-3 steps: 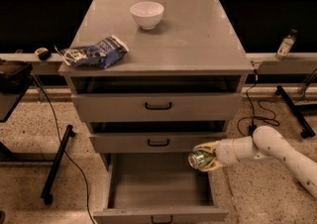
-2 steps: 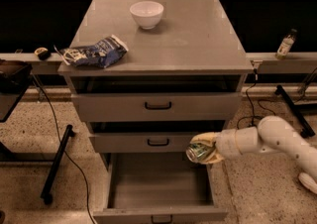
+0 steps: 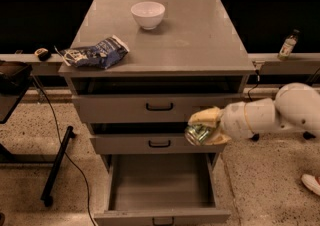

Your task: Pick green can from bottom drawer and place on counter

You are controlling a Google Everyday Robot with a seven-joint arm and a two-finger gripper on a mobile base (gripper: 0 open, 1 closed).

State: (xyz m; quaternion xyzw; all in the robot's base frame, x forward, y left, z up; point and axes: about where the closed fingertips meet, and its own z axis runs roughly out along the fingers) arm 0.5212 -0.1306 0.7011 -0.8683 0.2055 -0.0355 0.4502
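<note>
My gripper (image 3: 204, 129) is shut on the green can (image 3: 197, 134), which lies sideways between the fingers with its silvery end toward the camera. It hangs in front of the middle drawer's right end, above the open bottom drawer (image 3: 160, 210). The bottom drawer is pulled out and its flat grey floor shows nothing on it. The counter (image 3: 200, 40) is the grey cabinet top, well above the gripper.
A white bowl (image 3: 148, 14) stands at the counter's back middle. A blue snack bag (image 3: 95, 52) lies at its front left edge. The two upper drawers (image 3: 159, 106) stand slightly ajar. A bottle (image 3: 287, 45) stands on the right ledge; a cable and stand sit on the floor at left.
My gripper has carried the green can up and slightly left, from just above the bottom drawer's right side to in front of the middle drawer.
</note>
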